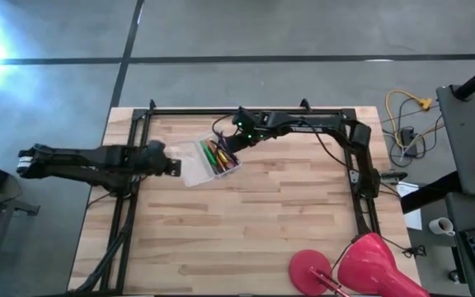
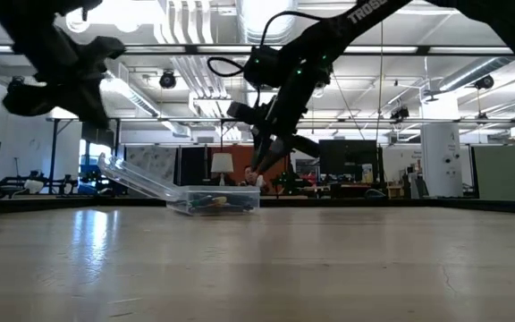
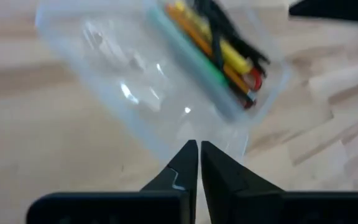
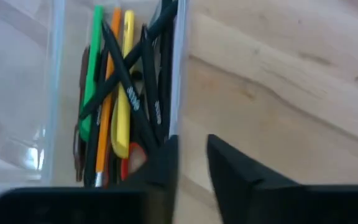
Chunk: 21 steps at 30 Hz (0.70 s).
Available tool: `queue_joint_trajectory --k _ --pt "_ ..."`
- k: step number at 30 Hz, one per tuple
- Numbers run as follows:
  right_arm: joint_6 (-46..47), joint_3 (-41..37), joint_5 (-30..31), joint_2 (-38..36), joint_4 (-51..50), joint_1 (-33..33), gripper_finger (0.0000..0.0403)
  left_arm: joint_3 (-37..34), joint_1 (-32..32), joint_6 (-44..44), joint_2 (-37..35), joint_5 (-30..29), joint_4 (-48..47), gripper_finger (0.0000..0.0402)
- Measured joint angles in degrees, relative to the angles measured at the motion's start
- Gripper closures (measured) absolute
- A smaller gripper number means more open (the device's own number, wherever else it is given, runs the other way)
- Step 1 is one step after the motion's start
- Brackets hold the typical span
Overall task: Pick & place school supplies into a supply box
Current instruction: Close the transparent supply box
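I see the one supply box [image 1: 209, 160] lying open on the counter [image 1: 246, 231], its pens [image 4: 114, 99] inside, my left tool [image 3: 197, 163] pinched shut at the lid's edge and my right tool [image 4: 191, 158] narrow astride the box's wall (scissors barely visible).

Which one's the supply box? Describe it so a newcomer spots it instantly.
Start at the wooden table and look to its back part, just left of centre, between the two dark arms. The supply box lies open there: a clear plastic case, one half empty and tilted up, the other full of coloured pens. Nothing else is see-through.
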Motion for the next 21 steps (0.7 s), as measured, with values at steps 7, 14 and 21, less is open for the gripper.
queue_joint_trajectory --k 7,14,21 --pt "-2.7 3.2 0.4 2.3 -2.1 -1.6 0.0391 -4.6 -6.1 -11.6 -3.0 0.1 -6.7 0.0401" --pt "-2.8 5.3 -1.3 6.2 -4.5 -4.9 0.0390 -8.4 -6.0 -13.4 1.7 -0.4 -5.7 0.0401" --pt "-2.0 7.8 -5.9 9.5 -5.1 -4.6 0.0390 -13.3 -5.2 -12.9 9.7 -0.3 6.1 0.0401"
